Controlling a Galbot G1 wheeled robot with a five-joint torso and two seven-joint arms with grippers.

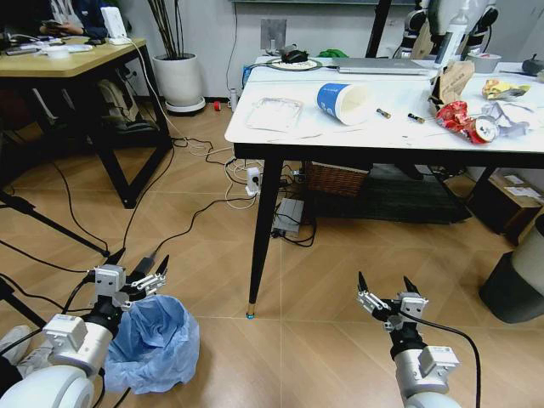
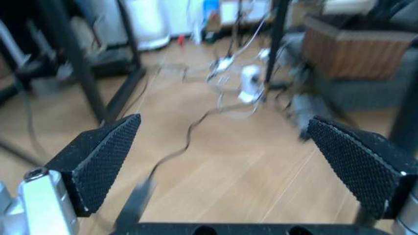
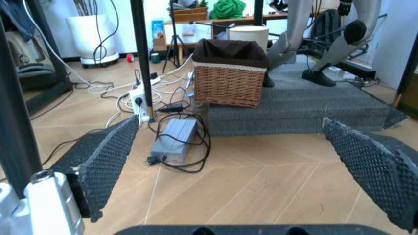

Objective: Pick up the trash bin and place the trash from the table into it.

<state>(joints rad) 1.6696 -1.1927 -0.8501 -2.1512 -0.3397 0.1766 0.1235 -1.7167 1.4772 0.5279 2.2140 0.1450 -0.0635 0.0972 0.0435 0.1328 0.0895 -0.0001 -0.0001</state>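
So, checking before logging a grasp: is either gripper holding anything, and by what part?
Nothing is held. The left gripper is open just above the trash bin on the floor; the right gripper is open and empty over bare floor.

We see the bench (image 1: pixel 280 134) ahead and to the right, carrying the paper cup (image 1: pixel 344 102) on its side near the middle, a clear tray (image 1: pixel 274 113) to its left, and crumpled wrappers (image 1: pixel 472 120) to its right. The trash bin (image 1: pixel 153 342) stands on the floor at lower left, just beside the left end effector (image 1: pixel 136 270). The right end effector (image 1: pixel 384 291) hangs low at right, before the bench.
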